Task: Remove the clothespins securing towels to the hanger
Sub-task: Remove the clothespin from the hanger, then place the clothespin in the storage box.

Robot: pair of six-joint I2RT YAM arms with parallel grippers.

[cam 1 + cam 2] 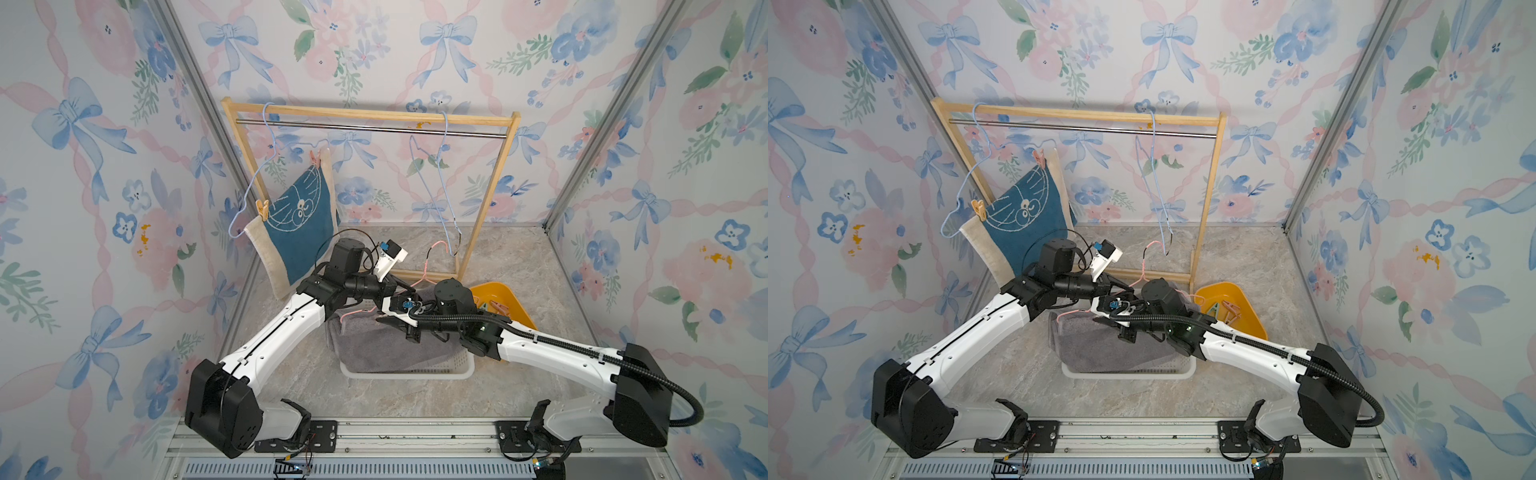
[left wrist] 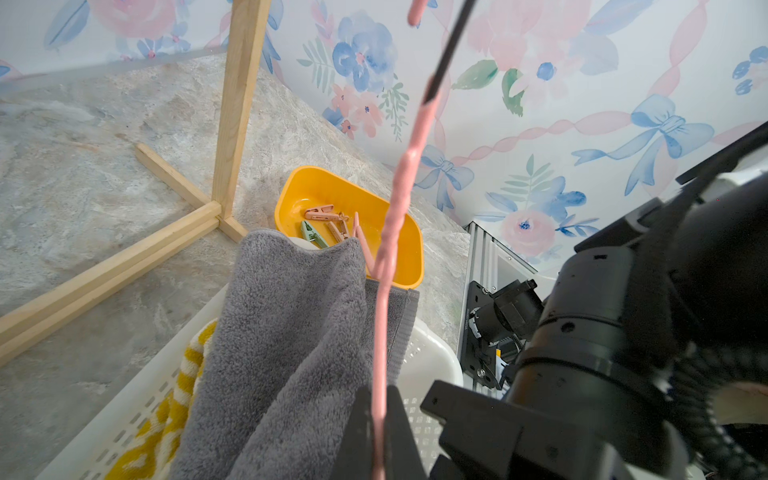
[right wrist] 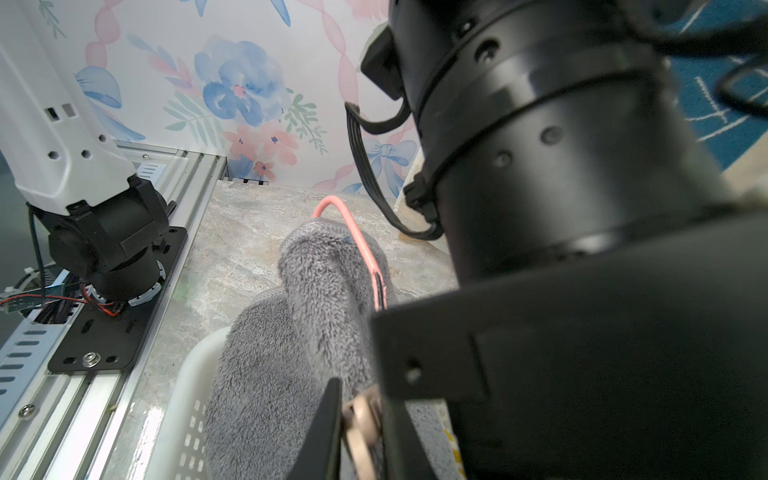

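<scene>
Containers and their contents. The white basket (image 1: pixel 407 374) is sitting at the middle of the floor (image 1: pixel 519 257) in both top views. It is taking in the lower part of the grey towel (image 1: pixel 374 345). Beneath that, in the left wrist view, it is holding a yellow-and-white towel (image 2: pixel 166 424). The grey towel's upper edge is hanging on the pink hanger (image 2: pixel 399 187), above the basket's 12 o'clock rim. The left gripper (image 2: pixel 378 399) is clamping fully closed on the wire of that hanger. The right gripper (image 3: pixel 360 395) is reaching in from the basket's 3 o'clock side. Its jaws are pressing narrowly on a tan clothespin (image 3: pixel 361 424) at the grey towel's edge. The yellow tub (image 1: pixel 519 307) is lying just beside the basket at about 2 o'clock. It is holding several peach clothespins (image 2: pixel 328 220) and one green clothespin (image 2: pixel 309 232). At about 11 o'clock from the basket, the blue towel (image 1: pixel 299 232) is hanging on a blue hanger (image 1: pixel 253 183) hooked over the wooden rack (image 1: pixel 374 114). A lower clothespin (image 1: pixel 262 210) and an upper clothespin (image 1: pixel 314 158) are pinning it there. At about 1 o'clock, a bare blue hanger (image 1: pixel 436 183) is hanging on the same rack.
</scene>
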